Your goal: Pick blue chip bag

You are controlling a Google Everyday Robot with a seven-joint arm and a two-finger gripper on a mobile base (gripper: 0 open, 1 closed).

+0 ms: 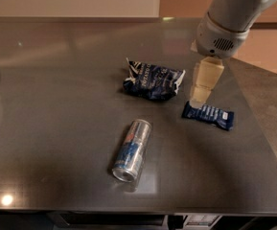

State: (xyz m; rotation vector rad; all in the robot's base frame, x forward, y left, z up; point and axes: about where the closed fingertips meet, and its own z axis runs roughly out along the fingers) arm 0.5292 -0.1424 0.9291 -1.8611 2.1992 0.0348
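Camera view: bag (153, 80) just left of my gripper (200, 95), bar (208, 115) close beside it; the gripper is open. I'd centre over the bag's puffy middle before descending.

The gripper (200, 95) hangs above the table (56, 104), chip bag (153, 80) just left of it, wrapper (208, 115) just beneath, can (132, 150) farther lower-left.
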